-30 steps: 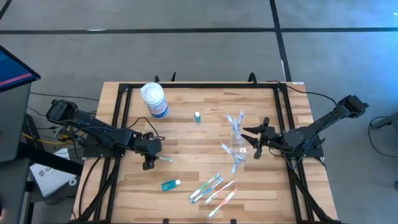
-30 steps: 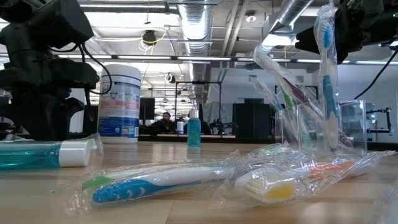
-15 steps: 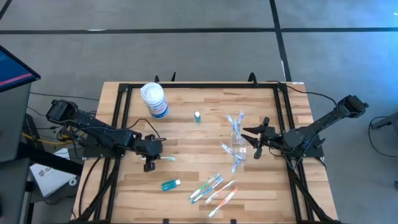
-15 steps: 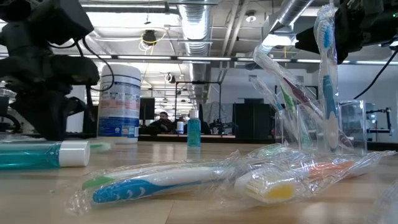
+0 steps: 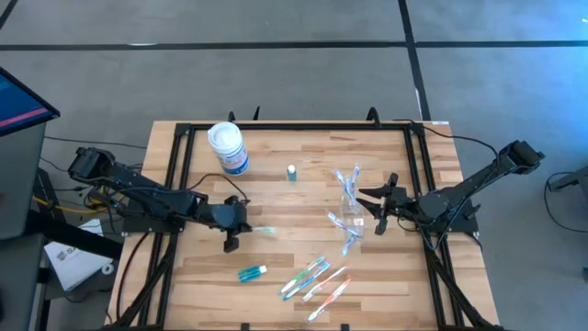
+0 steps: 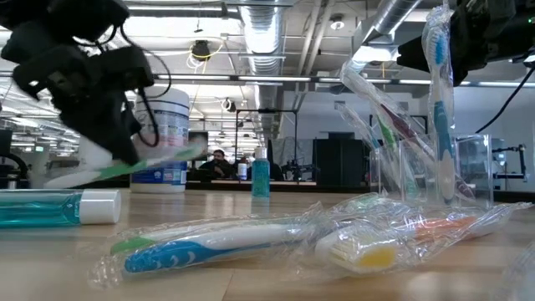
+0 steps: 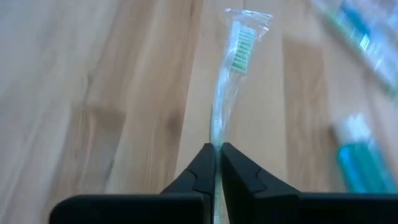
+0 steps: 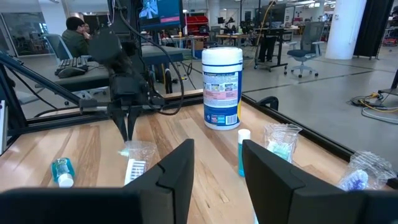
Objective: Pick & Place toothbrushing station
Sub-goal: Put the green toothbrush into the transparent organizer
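The left hand (image 5: pixel 237 221) is clamped tight on the handle of a wrapped green toothbrush (image 7: pixel 231 81), which is lifted clear of the worktop (image 5: pixel 276 198); its bristled head sticks straight out past the fingertips, pointing toward the clear cup (image 5: pixel 350 204). A teal tube (image 5: pixel 251 273) lies on the wood just beside that hand. The right hand (image 5: pixel 376 207) waits near the cup, its fingers partly apart and gripping nothing. More wrapped toothbrushes (image 5: pixel 315 279) lie at the front.

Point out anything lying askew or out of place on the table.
Wrapped toothbrushes lie scattered loose near the front edge, one teal tube lies on its side, and more brushes lean crookedly in the cup.
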`<state>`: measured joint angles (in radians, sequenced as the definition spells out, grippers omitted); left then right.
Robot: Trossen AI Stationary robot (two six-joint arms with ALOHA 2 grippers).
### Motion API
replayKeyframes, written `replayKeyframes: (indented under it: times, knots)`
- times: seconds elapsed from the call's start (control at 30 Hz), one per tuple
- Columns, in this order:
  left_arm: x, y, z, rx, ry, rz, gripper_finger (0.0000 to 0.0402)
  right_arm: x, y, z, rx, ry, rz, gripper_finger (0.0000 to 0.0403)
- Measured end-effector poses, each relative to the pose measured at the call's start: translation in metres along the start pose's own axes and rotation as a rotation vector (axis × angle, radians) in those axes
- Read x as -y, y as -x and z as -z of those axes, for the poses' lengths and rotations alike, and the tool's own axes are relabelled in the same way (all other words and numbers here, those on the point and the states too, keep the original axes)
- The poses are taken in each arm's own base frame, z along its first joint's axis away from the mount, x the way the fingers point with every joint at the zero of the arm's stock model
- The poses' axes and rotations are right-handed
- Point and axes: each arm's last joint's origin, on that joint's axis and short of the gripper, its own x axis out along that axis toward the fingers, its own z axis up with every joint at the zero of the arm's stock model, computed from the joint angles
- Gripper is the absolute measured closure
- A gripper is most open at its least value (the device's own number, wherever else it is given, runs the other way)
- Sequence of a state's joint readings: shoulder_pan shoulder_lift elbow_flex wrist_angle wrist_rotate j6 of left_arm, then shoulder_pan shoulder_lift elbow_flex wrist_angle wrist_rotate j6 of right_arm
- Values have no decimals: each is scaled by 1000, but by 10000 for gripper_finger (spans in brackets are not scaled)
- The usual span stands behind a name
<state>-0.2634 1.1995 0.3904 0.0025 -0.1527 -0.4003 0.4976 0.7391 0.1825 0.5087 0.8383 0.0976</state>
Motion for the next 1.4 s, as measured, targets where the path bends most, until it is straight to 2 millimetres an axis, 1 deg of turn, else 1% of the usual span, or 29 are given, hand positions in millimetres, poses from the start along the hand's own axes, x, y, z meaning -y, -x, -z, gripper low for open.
replayKeyframes:
  times: [0.33, 0.53, 0.67, 0.8, 0.9, 1.03, 1.3, 1.4]
  knots:
    - [9, 4, -27, 293, 18, 77, 401, 0, 0, -2, 16, -18, -5, 278]
    - [14, 11, -43, 462, -42, 114, 401, -1, 0, -5, 40, -46, -31, 277]
    - [13, 16, -54, 579, -45, 117, 401, -1, -1, -7, 54, -62, -50, 279]
    - [6, 19, -62, 650, -24, 92, 401, 0, -5, -10, 81, -86, -75, 280]
    - [1, 19, -66, 689, -14, 76, 401, -1, -11, -10, 94, -94, -107, 280]
    - [-4, 22, -71, 733, 2, 67, 401, -6, -25, -12, 69, -65, -105, 280]
    - [-2, 29, -81, 886, -45, 73, 401, -29, -53, -35, 83, 52, -117, 280]
    - [-1, 25, -84, 916, -57, 72, 401, -37, -62, -42, 91, 92, -132, 280]
